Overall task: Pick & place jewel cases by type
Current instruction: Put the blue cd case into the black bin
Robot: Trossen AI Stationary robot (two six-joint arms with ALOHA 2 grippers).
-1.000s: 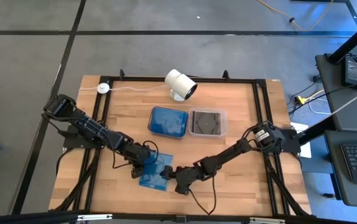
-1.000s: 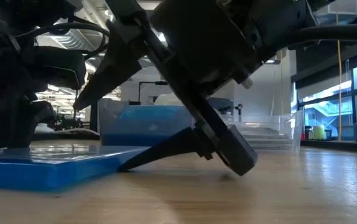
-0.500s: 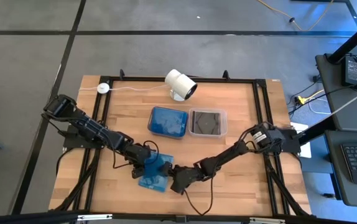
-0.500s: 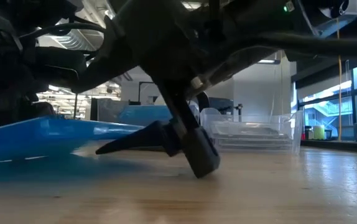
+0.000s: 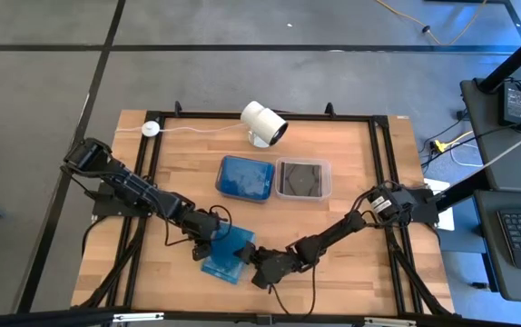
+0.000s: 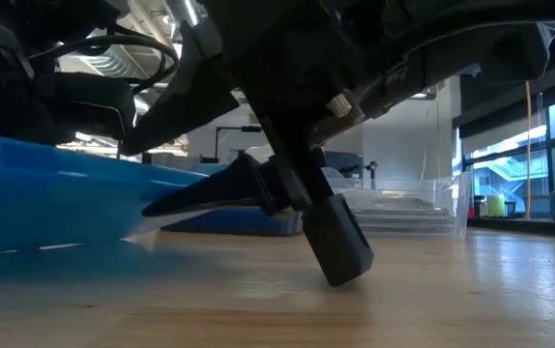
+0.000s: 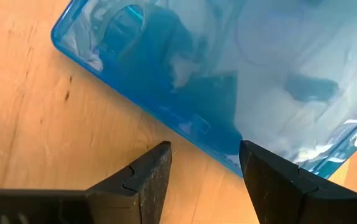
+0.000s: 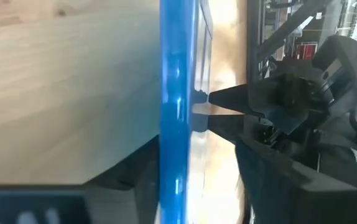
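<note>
A translucent blue jewel case [image 5: 228, 252] lies near the front edge of the wooden table [image 5: 351, 263], between the two grippers. In the low view its edge [image 6: 55, 198] stands raised off the wood. The right gripper [image 5: 254, 268] reaches in from the right with one finger on each side of the case's edge; in the right wrist view the blue edge [image 8: 177, 124] runs straight between its dark fingers [image 8: 262, 180], which bracket it closely, though whether they actually press on it I cannot tell. The left gripper [image 5: 208, 245] is at the case's opposite side; in its wrist view the two fingers [image 7: 150, 180] stand apart just beside the case [image 7: 228, 68], gripping nothing.

Farther back, at mid-table, sits a blue tub [image 5: 245, 178] with a clear tub [image 5: 302, 179] right beside it, the clear one showing dark cases inside. Behind them stands a white camera [image 5: 264, 123]
</note>
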